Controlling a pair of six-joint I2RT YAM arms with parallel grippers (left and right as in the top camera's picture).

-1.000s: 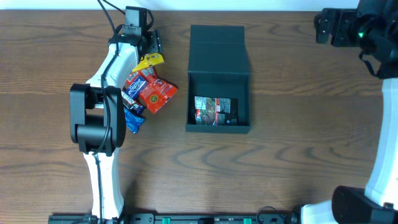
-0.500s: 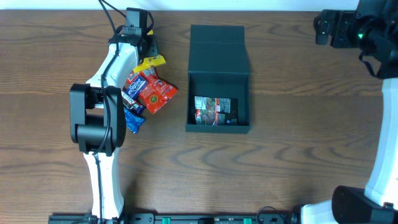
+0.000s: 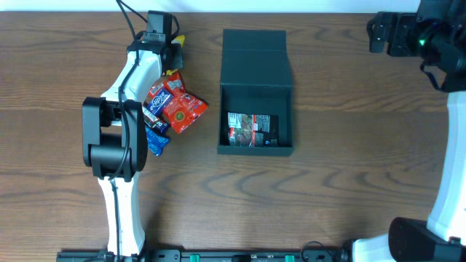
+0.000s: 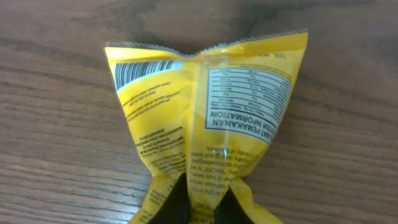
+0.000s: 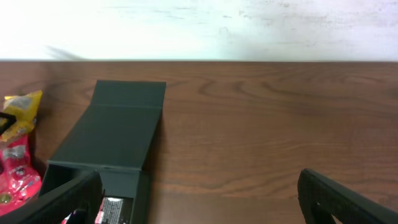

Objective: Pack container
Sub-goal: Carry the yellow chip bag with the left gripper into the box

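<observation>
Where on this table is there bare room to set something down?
The widest bare tabletop lies between the dark teal-grey cardboard container and the right arm; the strip in front of the container is free too. Crowded left of it: red and blue snack packets pile beside the left arm, and the left gripper pinches a yellow packet.

The wood-grain surface (image 3: 349,182) is showing a smooth brown finish; the container (image 3: 255,54) is looking matt, like cardboard, while the yellow packet (image 4: 186,149) is gleaming as glossy plastic film (crimped edges).
</observation>
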